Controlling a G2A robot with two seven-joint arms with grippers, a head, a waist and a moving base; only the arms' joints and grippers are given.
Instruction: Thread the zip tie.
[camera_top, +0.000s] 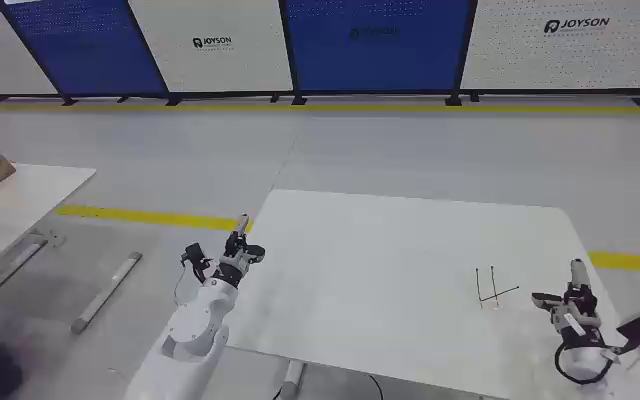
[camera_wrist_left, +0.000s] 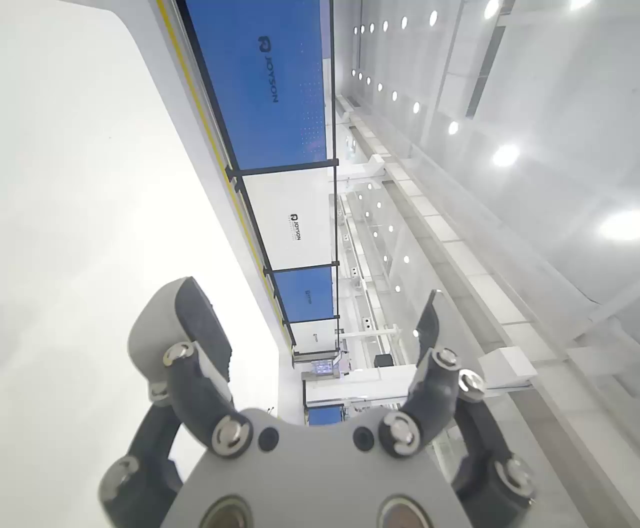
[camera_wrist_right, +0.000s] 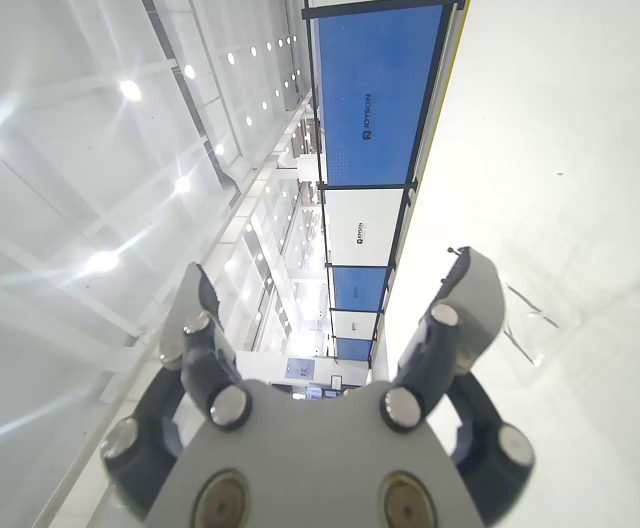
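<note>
Our right pincer (camera_wrist_right: 335, 290) stands wide and empty at the right-hand edge of the table (camera_top: 380, 270), pointing out across the room rather than down at the work. Our left pincer (camera_wrist_left: 315, 325) is just as wide and just as empty at the opposite edge, well apart from anything we need. The zip tie (camera_top: 491, 285) lies flat on the table near the right pincer, as a few thin dark strands crossing one another; from the right wrist it shows just beyond one finger (camera_wrist_right: 475, 300). We judge the step in hand to be the first pick-up, with none of the threading done. To do it well, we should first tip the right wrist down so the jaws straddle one strand across its width, not along it. We should close near an end, since a flat strip on a hard top will likely slide away from a shallow pinch. We cannot tell from here which end bears the head and which the tail, nor whether this is one tie or more, so that wants settling before we commit. The left pincer has most of the table to cross; we would bring it near before lifting, so the strip can be held at both ends for threading.
</note>
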